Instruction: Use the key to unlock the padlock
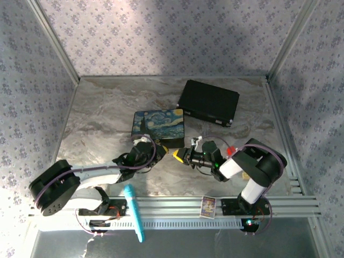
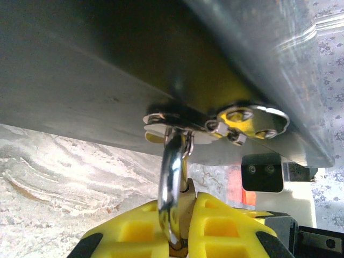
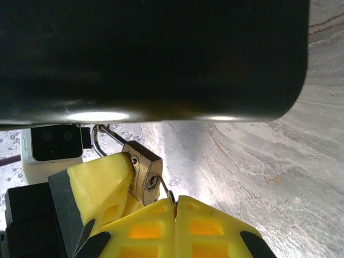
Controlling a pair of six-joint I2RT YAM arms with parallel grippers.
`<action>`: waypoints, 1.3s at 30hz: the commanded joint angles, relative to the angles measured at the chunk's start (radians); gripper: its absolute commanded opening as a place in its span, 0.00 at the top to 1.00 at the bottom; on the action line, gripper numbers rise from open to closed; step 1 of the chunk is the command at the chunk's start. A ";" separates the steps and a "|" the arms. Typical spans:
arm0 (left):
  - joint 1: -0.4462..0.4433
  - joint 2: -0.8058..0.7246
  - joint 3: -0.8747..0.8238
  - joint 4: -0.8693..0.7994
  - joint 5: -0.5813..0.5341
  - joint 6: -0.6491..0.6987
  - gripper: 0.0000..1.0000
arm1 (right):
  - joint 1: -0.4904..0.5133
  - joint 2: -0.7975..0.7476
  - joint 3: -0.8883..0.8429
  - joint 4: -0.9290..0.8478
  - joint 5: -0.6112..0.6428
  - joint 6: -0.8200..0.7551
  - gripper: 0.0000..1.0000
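From above: meeting at the near side of the painted box (image 1: 158, 124) with left gripper (image 1: 156, 148) and right gripper (image 1: 178, 155), tips close together.

Left wrist: clenching the padlock (image 2: 171, 183) just under the box's hasp (image 2: 177, 121), with the silver shackle hooked at that hasp.

Right wrist: pinching the key (image 3: 167, 192) between closed yellow fingers (image 3: 209, 226), touching it to the padlock's keyhole, just beside the box's edge.

Lab robot test cell: floral-wallpaper walls (image 1: 161, 32), aluminium frame posts (image 1: 52, 37), marble-print tabletop (image 1: 107, 107), extrusion rail (image 1: 172, 205) at front.
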 commanded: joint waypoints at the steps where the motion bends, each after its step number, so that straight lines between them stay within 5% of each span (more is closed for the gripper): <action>1: 0.001 -0.015 0.017 0.066 0.034 -0.024 1.00 | -0.003 0.018 0.026 0.081 0.011 0.011 1.00; 18: -0.006 -0.066 -0.022 0.095 -0.091 -0.094 1.00 | -0.001 0.018 -0.030 0.152 0.060 0.039 1.00; 39: 0.010 -0.071 -0.050 0.176 -0.084 -0.169 1.00 | 0.038 0.054 -0.018 0.208 0.097 0.073 1.00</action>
